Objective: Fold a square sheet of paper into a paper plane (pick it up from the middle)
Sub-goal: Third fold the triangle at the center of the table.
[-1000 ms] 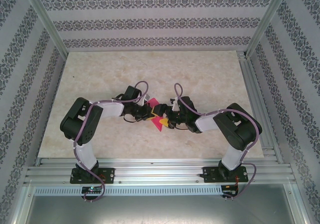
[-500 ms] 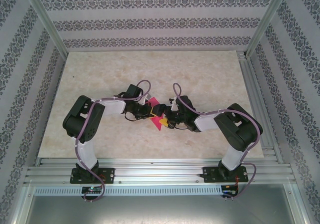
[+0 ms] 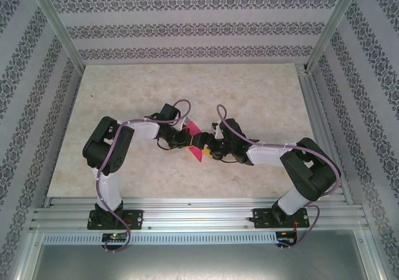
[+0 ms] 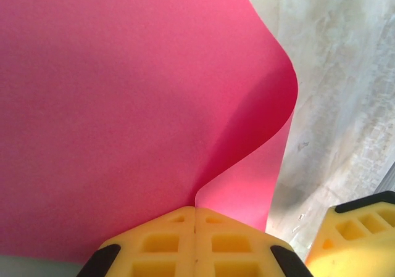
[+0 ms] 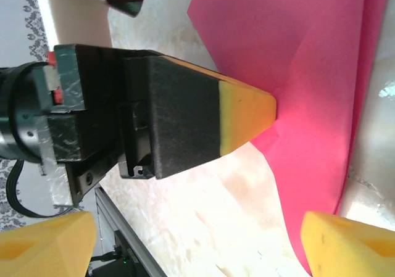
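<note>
At table (image 3: pixel 124 93) centre, left gripper (image 4: pixel 195 227) pinches curled magenta sheet (image 4: pixel 123 104); right gripper (image 5: pixel 197 240) gapes

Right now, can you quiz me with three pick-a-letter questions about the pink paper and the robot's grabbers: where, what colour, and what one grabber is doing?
1. Where on the table is the sheet of paper? A: its far corner. B: the middle, between the two grippers. C: its near edge.
2. What colour are the finger pads? A: blue. B: green. C: yellow.
3. What is the left gripper doing? A: pinching the paper. B: hanging wide open. C: holding a cup.
Answers: 1 B, the top view shows it between them. 2 C, both wrist views show yellow. 3 A, its pads meet on the paper's edge; the right gripper stands open.
</note>
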